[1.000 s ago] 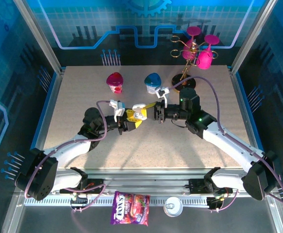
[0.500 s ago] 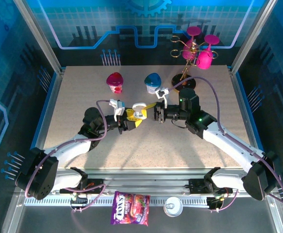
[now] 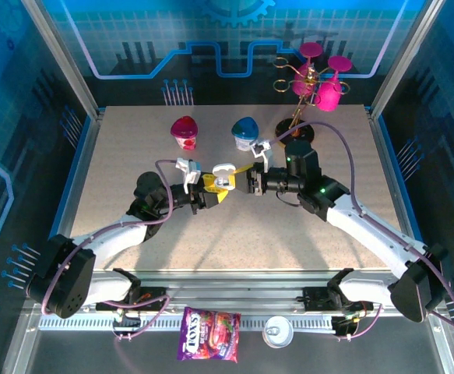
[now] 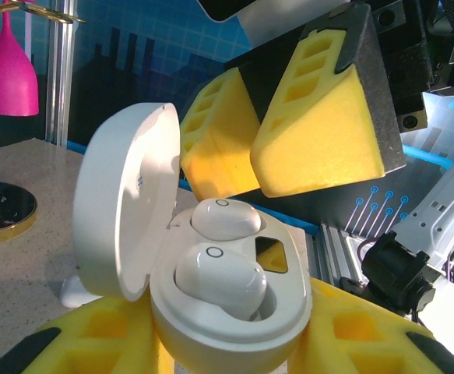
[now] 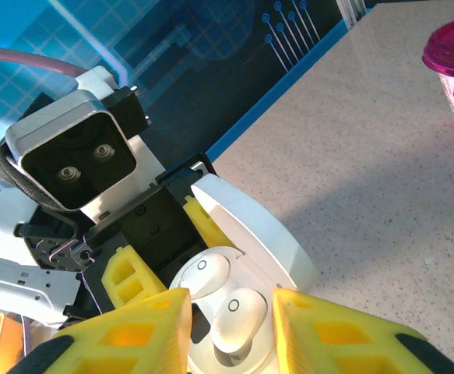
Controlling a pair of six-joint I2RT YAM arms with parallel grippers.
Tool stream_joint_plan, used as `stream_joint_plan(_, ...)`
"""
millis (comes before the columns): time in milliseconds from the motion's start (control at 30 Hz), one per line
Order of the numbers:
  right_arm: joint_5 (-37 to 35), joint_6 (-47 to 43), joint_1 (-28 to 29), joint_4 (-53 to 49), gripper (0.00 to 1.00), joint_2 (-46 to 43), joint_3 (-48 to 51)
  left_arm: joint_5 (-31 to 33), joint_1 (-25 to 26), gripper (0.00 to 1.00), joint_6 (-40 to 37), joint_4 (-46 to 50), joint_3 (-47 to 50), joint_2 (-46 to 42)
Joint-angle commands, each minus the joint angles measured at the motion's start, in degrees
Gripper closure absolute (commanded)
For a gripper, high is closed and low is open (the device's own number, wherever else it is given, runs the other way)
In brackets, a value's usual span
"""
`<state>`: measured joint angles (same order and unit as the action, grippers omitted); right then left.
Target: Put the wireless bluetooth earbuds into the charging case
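The left gripper (image 4: 225, 347) is pinching the open case (image 4: 121, 210) with 2 earbuds (image 4: 220, 276) in it. The right gripper (image 4: 262, 156) is hanging close by, jaws a little apart, empty.

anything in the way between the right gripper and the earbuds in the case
Nothing visible. The lid is swung back to one side, and both earbuds sit exposed in the charging case, just beneath the open right gripper.
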<state>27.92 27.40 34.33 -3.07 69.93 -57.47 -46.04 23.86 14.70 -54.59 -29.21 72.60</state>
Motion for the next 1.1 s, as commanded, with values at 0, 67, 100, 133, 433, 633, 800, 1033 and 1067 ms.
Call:
stream_joint_plan(0,-5.0,-0.6,0.6,-4.1,0.64,-0.5,-2.4,-2.1,0.6,0.7,-0.1,-4.5,-2.1,0.3)
stream_joint_plan(67,-5.9,-0.7,0.6,-5.1,0.62,-0.4,-2.7,-2.2,0.6,0.7,-0.1,-4.6,-2.0,0.3)
stream_joint_plan(100,-6.1,-0.8,0.6,-5.2,0.6,-0.6,-2.8,-2.1,0.6,0.7,-0.2,-4.6,-2.0,0.3)
stream_joint_plan(133,-6.2,-0.7,0.7,-5.2,0.59,-0.7,-2.7,-2.2,0.6,0.7,-0.2,-4.6,-2.0,0.3)
stream_joint_plan(433,-4.4,-1.7,0.1,-1.1,0.34,-6.7,0.4,-0.8,0.7,0.7,-4.4,-4.8,-0.7,1.4)
stream_joint_plan(633,-7.3,-0.8,-0.1,-6.3,0.2,-4.1,-4.0,-1.0,0.7,0.71,-10.9,-3.5,-0.2,2.3)
stream_joint_plan(800,-12.6,1.3,-0.9,-16.1,0.21,2.6,-12.6,-1.9,1.1,0.7,-14.8,-3.0,0.6,2.3)
stream_joint_plan(1033,-8.8,3.8,-2.7,-19.8,0.22,7.5,-15.4,-1.3,1.5,0.7,-17.4,-1.4,1.0,1.9)
stream_joint_plan(1067,-8.6,3.4,-2.7,-20.4,0.22,7.6,-15.2,-1.1,1.6,0.7,-16.9,-1.8,0.9,2.0)
